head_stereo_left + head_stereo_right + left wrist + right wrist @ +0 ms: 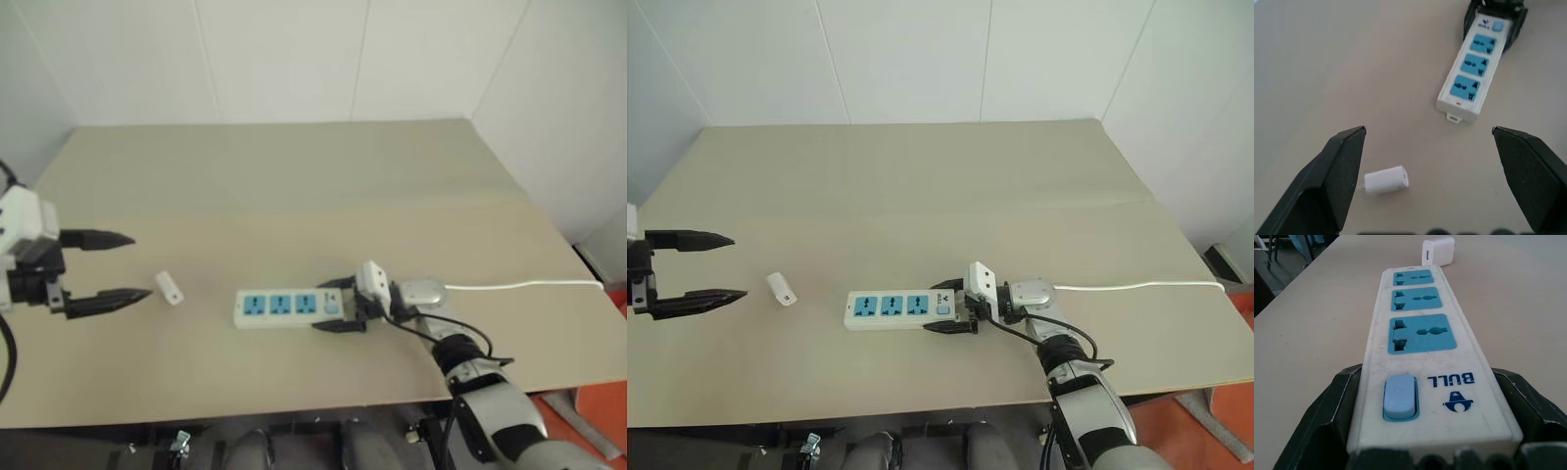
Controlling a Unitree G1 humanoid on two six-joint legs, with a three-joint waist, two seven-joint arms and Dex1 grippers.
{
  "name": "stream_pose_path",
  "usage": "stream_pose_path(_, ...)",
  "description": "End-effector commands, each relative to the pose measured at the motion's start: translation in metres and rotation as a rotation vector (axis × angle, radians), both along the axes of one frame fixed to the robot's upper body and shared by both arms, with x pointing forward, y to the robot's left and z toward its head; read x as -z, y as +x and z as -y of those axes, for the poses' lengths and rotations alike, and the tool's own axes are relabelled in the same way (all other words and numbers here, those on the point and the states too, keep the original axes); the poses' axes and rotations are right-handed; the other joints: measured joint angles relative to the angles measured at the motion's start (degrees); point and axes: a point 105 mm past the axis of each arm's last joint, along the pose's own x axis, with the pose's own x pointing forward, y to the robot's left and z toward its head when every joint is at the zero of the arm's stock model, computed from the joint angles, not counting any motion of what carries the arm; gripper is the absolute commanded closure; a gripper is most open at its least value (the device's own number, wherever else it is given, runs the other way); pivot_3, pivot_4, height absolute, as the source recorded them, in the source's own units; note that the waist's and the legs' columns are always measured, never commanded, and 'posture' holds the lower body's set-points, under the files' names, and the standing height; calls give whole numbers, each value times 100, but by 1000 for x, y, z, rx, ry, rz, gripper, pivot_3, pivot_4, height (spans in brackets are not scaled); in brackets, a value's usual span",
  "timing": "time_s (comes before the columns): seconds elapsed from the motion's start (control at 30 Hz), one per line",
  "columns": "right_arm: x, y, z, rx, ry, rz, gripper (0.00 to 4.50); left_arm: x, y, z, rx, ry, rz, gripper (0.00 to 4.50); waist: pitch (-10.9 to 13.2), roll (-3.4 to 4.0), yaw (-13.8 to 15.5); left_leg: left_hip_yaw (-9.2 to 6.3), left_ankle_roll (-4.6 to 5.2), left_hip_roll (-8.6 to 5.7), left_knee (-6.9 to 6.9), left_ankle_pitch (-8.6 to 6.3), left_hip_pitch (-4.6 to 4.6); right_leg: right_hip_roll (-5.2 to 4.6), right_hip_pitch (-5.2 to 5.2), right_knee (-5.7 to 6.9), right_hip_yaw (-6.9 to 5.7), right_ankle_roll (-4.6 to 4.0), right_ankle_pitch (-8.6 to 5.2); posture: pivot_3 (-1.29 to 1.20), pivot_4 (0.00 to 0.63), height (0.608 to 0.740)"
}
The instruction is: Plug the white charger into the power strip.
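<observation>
The power strip (291, 307) lies flat a little below the middle of the left eye view, long side running left to right across the beige table (294, 186), its three blue sockets facing up. Its switch end points to the right of the frame, and there the right gripper (338, 305) has closed around it: one black finger sits against the far long edge and the other against the near long edge, so the strip's width fills the jaws. In the right wrist view the strip's light-blue switch (1399, 397) and a blue printed logo sit between those two fingers. A thin white cord (519, 286) runs off toward the right edge of the frame. The white charger (169, 288) lies on the table just left of the strip's free end, apart from it and tilted at a slant. The left gripper (122, 266) hovers at the left edge of the frame, fingers spread wide and holding nothing; its lower fingertip (137, 295) is just beside the charger, with a small gap between them
</observation>
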Motion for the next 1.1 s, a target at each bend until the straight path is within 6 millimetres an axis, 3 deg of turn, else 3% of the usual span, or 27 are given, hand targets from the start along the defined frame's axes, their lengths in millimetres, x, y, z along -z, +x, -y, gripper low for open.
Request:
stream_pose_path(0.03, -2, -1, -6, -30, -15, 13, 1054, -8, 4, -7, 155, 276, 12, 0, 1, 1, -9, 0, 0, -1, 0, 0, -1, 0, 1, 0, 0, 0, 0, 0, 150, 740)
stream_pose_path(0.13, -2, 0, -9, -28, -8, 4, 1054, -4, 16, -9, 277, 486, 37, 0, 2, 3, -8, 3, 0, 1, -1, 0, -7, 4, -3, -3, 1, 1, 0, 0, 150, 740)
stream_pose_path(0.27, -2, -1, -13, -25, -1, -4, 1054, 11, 48, -11, 404, 712, 71, 0, 2, 4, 23, 1, 1, 0, 6, 0, -10, 9, -3, 8, 0, 1, -1, 0, 150, 740)
stream_pose_path(0.4, -3, -1, -13, -3, 13, -14, 1054, 21, 73, -17, 480, 847, 39, 0, 2, 2, 9, -1, 2, -1, 19, 1, -14, 12, -7, 18, 2, 2, -1, 0, 150, 740)
stream_pose_path(0.7, 0, -4, -7, 35, 10, -27, 1054, 37, 103, -2, 557, 863, -23, 0, 3, 0, 24, -9, 4, -5, 27, 0, -30, 6, -19, 22, -1, 16, -9, 0, 150, 740)
stream_pose_path(1.1, -1, -5, -7, 70, 20, -33, 1054, 58, 110, 23, 734, 904, -38, 0, 4, -2, 17, -14, 4, -9, 30, 0, -32, 1, -19, 27, -2, 19, -10, 0, 150, 740)
